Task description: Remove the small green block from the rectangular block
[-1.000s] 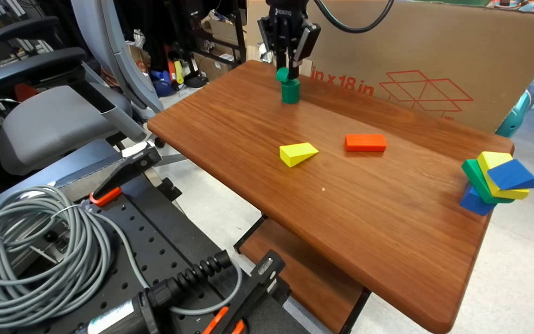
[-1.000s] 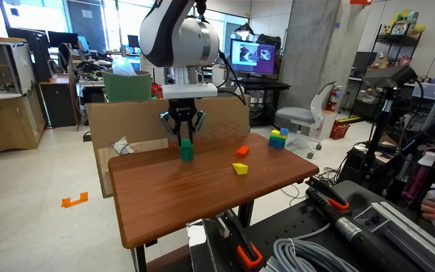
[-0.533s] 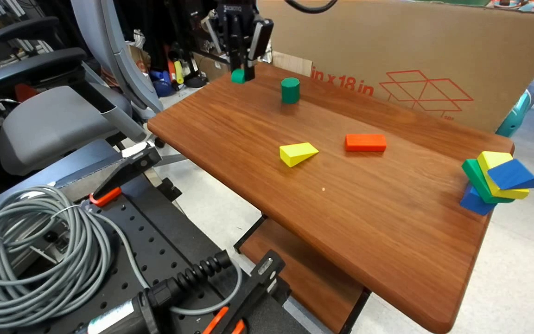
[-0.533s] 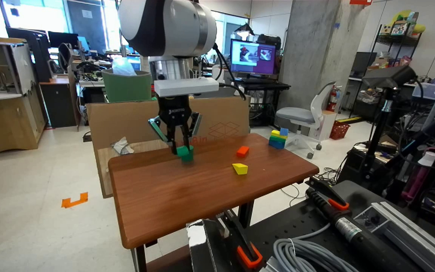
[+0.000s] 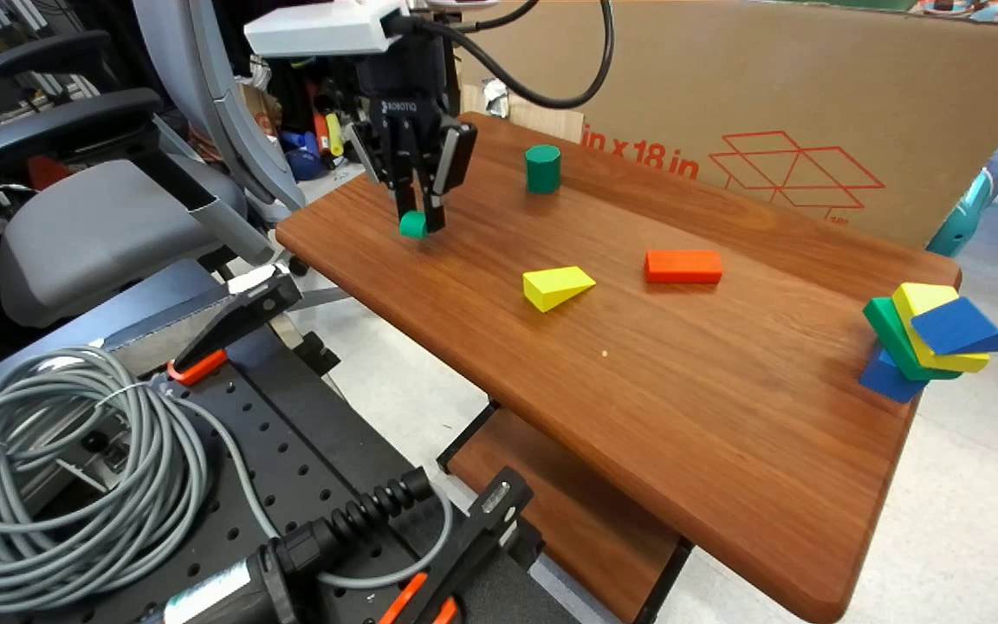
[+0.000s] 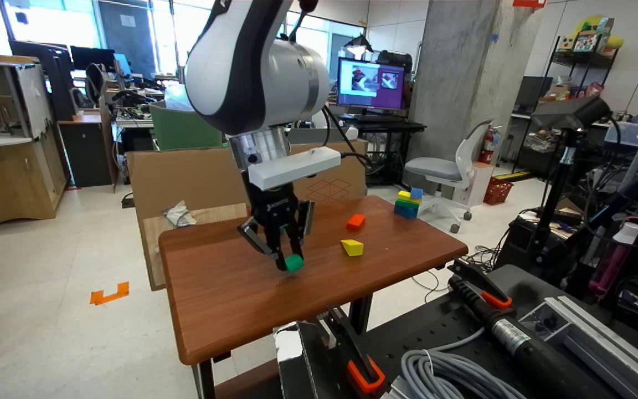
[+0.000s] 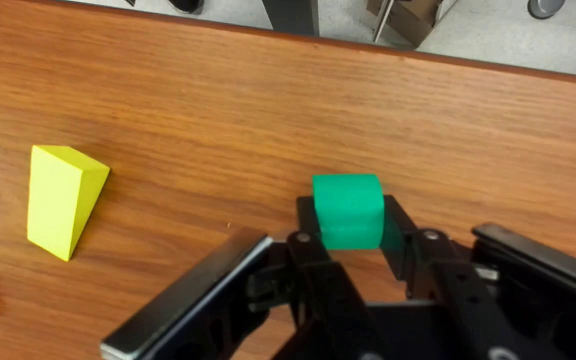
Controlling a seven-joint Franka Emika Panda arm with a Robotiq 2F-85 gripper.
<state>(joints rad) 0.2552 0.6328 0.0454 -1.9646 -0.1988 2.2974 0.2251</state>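
The small green block (image 5: 413,225) is a short round-sided piece between my fingertips; it also shows in an exterior view (image 6: 294,263) and the wrist view (image 7: 349,215). My gripper (image 5: 423,217) is shut on it, with a finger on either side, and the block lies on its side. It appears a little above the table. A dark green upright block (image 5: 543,170) stands apart near the table's back edge, its top bare; the arm hides it in an exterior view. No dark reddish-brown rectangular block shows.
On the brown table (image 5: 690,416) lie a yellow wedge (image 5: 555,286) and an orange flat block (image 5: 683,266). A stack of blue, green and yellow blocks (image 5: 932,342) stands at the table's end. A cardboard sheet (image 5: 724,113) stands behind the table.
My gripper has lifted the small green block off the dark green block and carried it away, toward the table's opposite long edge, then lower. The dark green block has stayed put.
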